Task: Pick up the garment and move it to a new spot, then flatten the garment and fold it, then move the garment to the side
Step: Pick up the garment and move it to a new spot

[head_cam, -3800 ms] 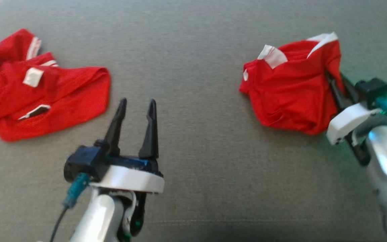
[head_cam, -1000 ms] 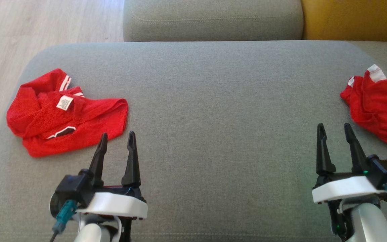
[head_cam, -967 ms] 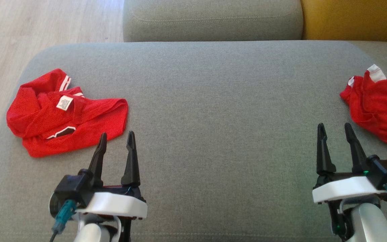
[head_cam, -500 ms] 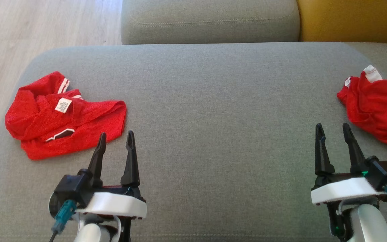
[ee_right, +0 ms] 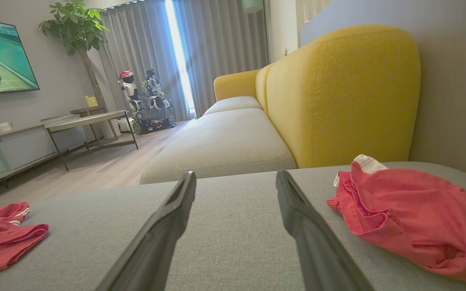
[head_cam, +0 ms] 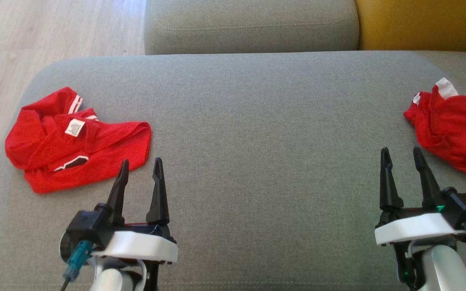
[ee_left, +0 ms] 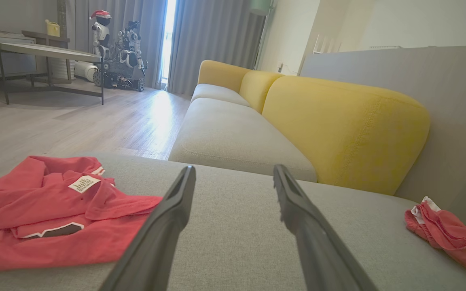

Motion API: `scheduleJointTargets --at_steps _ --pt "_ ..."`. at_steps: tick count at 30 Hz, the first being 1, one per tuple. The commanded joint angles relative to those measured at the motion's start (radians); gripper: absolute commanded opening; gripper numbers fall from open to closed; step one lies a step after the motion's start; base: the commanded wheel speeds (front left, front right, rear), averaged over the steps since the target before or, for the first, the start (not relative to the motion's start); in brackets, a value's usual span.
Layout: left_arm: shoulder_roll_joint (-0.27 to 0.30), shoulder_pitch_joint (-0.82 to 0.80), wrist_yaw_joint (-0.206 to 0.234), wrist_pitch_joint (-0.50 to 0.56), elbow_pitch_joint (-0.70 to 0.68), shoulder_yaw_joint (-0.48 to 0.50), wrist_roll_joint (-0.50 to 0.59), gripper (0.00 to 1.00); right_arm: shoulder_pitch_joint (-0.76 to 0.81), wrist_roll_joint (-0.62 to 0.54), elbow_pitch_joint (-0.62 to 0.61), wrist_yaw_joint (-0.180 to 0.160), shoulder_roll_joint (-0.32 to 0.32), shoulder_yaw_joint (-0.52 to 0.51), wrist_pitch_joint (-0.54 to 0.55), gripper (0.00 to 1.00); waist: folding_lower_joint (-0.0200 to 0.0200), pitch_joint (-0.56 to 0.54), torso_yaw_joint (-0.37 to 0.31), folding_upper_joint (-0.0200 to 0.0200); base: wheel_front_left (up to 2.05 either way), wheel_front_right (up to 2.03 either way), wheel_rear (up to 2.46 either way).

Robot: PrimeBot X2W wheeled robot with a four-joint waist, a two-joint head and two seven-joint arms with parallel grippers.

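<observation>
Left gripper [head_cam: 141, 160] and right gripper [head_cam: 401, 149] were wide open, empty. Crumpled red garment [head_cam: 75, 141] lay at 10 o'clock from the left gripper, long axis 9-to-3 (left arm nearer). Second garment [head_cam: 451, 125] sat at the right gripper's 1 o'clock.

First garment [head_cam: 75, 141] on the cushion's [head_cam: 257, 121] left end, second garment [head_cam: 451, 129] on its right end, sofa seat [head_cam: 249, 24] behind

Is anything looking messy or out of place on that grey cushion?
Yes. The left red garment lies crumpled on the grey cushion, with its white label turned up. The right red garment is bunched and wrinkled at the cushion's far right end. Neither lies flat.
</observation>
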Motion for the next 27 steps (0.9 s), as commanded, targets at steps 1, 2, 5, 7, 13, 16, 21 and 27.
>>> scheduleJointTargets --at_steps 1,2,5,7,13,16,21,27 --pt "0.0 -0.029 0.0 -0.005 -0.038 0.025 0.001 1.0 -0.025 0.004 -0.036 -0.001 -0.004 0.023 -0.013 1.0 0.0001 0.001 -0.001 0.0 0.0 0.0 0.0" --pt "0.0 -0.029 0.0 -0.005 -0.038 0.025 0.002 1.0 -0.025 0.004 -0.036 -0.001 -0.004 0.023 -0.013 1.0 0.0001 0.001 -0.001 0.0 0.0 0.0 0.0" --pt "0.0 -0.031 0.0 -0.005 -0.039 0.026 0.002 1.0 -0.023 0.004 -0.037 -0.001 -0.004 0.023 -0.013 1.0 0.0001 0.003 -0.001 0.0 0.0 0.0 0.0" --pt "0.0 -0.03 0.001 -0.005 -0.04 0.025 0.002 1.0 -0.023 0.003 -0.035 -0.001 -0.004 0.023 -0.014 1.0 0.0001 0.005 -0.002 0.0 0.0 0.0 0.0" --pt "0.0 -0.032 0.001 -0.005 -0.04 0.022 0.0 1.0 -0.026 0.003 -0.039 -0.001 -0.004 0.023 -0.014 1.0 0.0001 0.009 0.0 0.0 0.0 0.0 0.0" --pt "0.0 -0.034 0.006 -0.005 -0.048 0.032 -0.001 1.0 -0.024 0.005 -0.044 -0.001 -0.004 0.031 -0.014 1.0 0.0001 0.012 0.018 0.0 0.0 0.0 0.0" --pt "0.0 -0.036 0.009 -0.005 -0.055 0.055 0.0 1.0 -0.023 0.008 -0.054 -0.001 -0.004 0.068 -0.014 1.0 0.0001 0.024 0.08 0.0 0.0 0.0 0.0" --pt "0.0 -0.039 0.011 -0.005 -0.071 0.105 0.002 1.0 -0.016 -0.005 -0.055 -0.001 -0.004 0.127 -0.014 1.0 0.0001 0.021 0.208 0.0 0.0 0.0 0.0"
